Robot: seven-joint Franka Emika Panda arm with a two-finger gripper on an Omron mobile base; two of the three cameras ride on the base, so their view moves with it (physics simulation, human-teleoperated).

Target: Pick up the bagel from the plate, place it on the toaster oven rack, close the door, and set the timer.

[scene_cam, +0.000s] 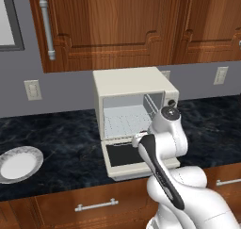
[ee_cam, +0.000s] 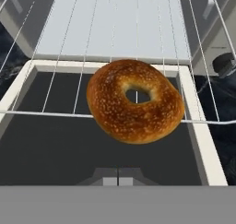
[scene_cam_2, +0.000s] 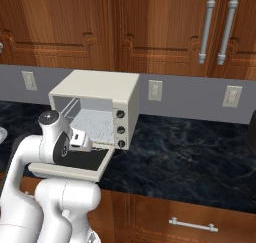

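Nearest the viewer, the white arm rises from the base and bends forward over the counter edge toward the toaster oven (scene_cam: 134,112). The gripper (ee_cam: 118,178) hangs above the door (ee_cam: 55,144), its two light grey finger tips pressed together at the bottom of the hand view with no gap between them; they hold nothing.

Just beyond the tips, the cream-framed door lies dropped open and roughly level, dark glass panel facing up. Above and across it runs the front wire of the toaster oven rack (ee_cam: 115,29), which stands pulled forward out of the cavity. The bagel (ee_cam: 135,100), golden-brown and seeded, rests on the front part of this rack, overhanging its front wire, clear of the fingers.

Farther in, the rack's thin wires run back over the pale floor of the open cavity. On the oven's right front, three round knobs (scene_cam_2: 120,129) sit in a column.

To the left on the dark marbled counter (scene_cam: 66,138), well apart from the oven, lies the plate (scene_cam: 20,163), white with a grey rim, bare. Behind, a grey wall with outlets and brown wooden cabinets (scene_cam: 122,20) close the scene.
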